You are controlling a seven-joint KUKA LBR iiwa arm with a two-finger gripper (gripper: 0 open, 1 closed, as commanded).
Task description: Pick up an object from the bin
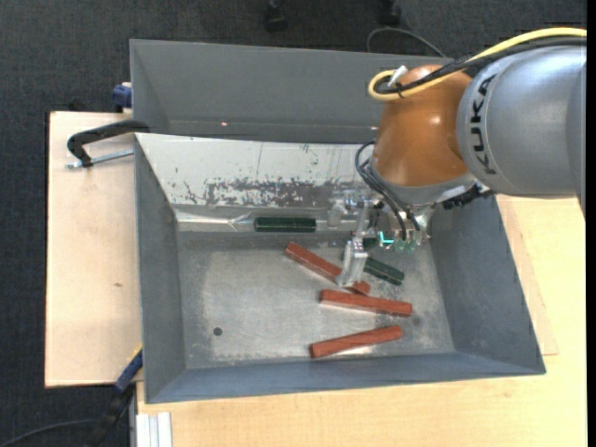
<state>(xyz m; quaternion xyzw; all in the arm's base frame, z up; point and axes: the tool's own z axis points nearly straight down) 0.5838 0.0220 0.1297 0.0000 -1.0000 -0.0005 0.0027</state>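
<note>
Your KUKA arm (521, 110) reached in from the right of the frame and hung its orange-capped wrist (414, 128) over the upper right part of the grey bin (158, 277). The fingers (352, 266) pointed down toward the middle of the bin floor. Their tip sat between a red-brown stick (312, 261) lying slantwise to the left and a short dark green stick (384, 271) just to the right. Whether they stood open or closed you could not tell from this angle, and nothing showed clamped between them. Just below the tip lay a second red-brown stick (366, 303), and lower still, near the front wall, a third red-brown stick (357, 343). A longer dark green stick (286, 223) lay apart against the back wall, left of the wrist.

By the look of it, the pick stood at the descend-and-aim step — nothing lifted, every stick flat on the floor. The nearest candidates were the slanted red-brown stick and the short green one; which was meant could not be said. The next move would call for the fingers to straddle one stick across its narrow side — clear of its close-lying neighbours — then close and lift straight up. The likely hazard was nudging or pinching two sticks at once.
</note>
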